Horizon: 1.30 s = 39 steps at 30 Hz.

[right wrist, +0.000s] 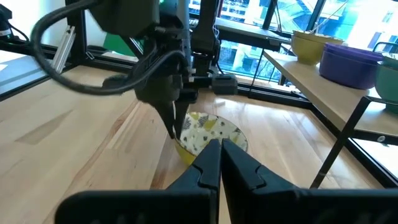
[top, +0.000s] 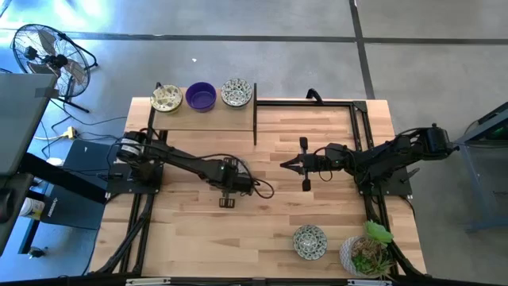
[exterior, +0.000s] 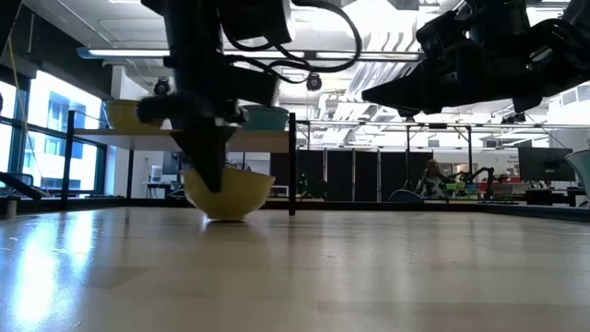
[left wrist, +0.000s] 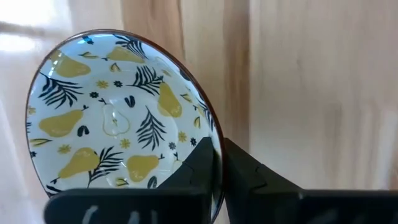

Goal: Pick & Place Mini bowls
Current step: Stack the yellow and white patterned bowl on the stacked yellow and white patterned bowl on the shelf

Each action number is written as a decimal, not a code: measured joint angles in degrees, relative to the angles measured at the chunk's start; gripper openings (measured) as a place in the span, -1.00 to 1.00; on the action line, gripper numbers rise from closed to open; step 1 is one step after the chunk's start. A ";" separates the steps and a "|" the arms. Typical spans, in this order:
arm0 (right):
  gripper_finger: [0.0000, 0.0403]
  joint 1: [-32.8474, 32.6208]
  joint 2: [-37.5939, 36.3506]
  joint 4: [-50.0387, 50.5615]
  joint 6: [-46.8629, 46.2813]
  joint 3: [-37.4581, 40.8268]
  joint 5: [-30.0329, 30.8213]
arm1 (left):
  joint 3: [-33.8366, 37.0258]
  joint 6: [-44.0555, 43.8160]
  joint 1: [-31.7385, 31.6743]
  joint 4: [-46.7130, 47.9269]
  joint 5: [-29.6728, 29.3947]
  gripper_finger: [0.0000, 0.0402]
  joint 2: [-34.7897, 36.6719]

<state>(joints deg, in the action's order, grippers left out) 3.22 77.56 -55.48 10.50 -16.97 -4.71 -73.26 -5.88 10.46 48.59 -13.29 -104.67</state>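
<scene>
High view: left gripper (top: 228, 202) near the middle of the wooden table (top: 270, 230), hanging over a bowl that hides under it from above. Left wrist view: fingers (left wrist: 199, 165) clamped on the rim of that pear bowl (left wrist: 118, 115) (white inside, yellow pears and dark leaves), one finger inside the rim and one outside. Low view: same bowl (exterior: 229, 194), yellow on the outside, sitting on the tabletop with the left gripper (exterior: 210, 175) reaching down into it. Right wrist view: bowl (right wrist: 208, 134) on the table just ahead of the right arm's own fingers (right wrist: 208, 165), pressed together on nothing.

Right gripper (top: 284, 164) near the table's centre, off to the right of the left one, jaws closed and empty, held above the surface.

On the raised shelf (top: 206, 119) at the table's far edge, three more in a row: yellowish bowl (top: 167, 97), purple bowl (top: 201, 96), patterned bowl (top: 236, 92). Near the front edge on the right, a green patterned bowl (top: 309, 241) just beside a potted plant (top: 367, 253). Floor fan (top: 48, 56) off the table's far left corner.
</scene>
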 joint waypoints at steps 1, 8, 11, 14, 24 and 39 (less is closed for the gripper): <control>-0.99 0.00 0.00 0.00 -0.01 0.00 0.00 | 0.06 0.08 0.00 0.90 0.64 -0.93 0.57; -0.99 0.00 0.00 0.02 -0.02 0.00 -0.02 | 0.09 2.41 -0.02 2.82 0.89 -0.97 7.34; -0.99 0.01 0.00 0.09 -0.02 0.00 -0.02 | 0.05 3.07 -0.63 3.00 0.94 -0.97 10.26; -1.00 0.00 0.02 0.16 -0.02 0.00 -0.02 | 0.13 3.41 -1.26 4.96 1.62 -0.96 13.39; -0.99 0.02 0.07 0.39 -0.02 0.00 0.00 | -0.57 5.69 -3.46 5.95 1.32 -0.96 24.01; -0.99 0.02 0.07 0.35 -0.57 0.00 -0.35 | -22.41 9.15 -14.34 30.45 -6.45 -0.96 28.25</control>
<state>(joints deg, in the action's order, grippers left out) 3.25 77.62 -55.13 9.93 -16.97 -5.06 -95.67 3.28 -3.88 79.04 -19.74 -76.42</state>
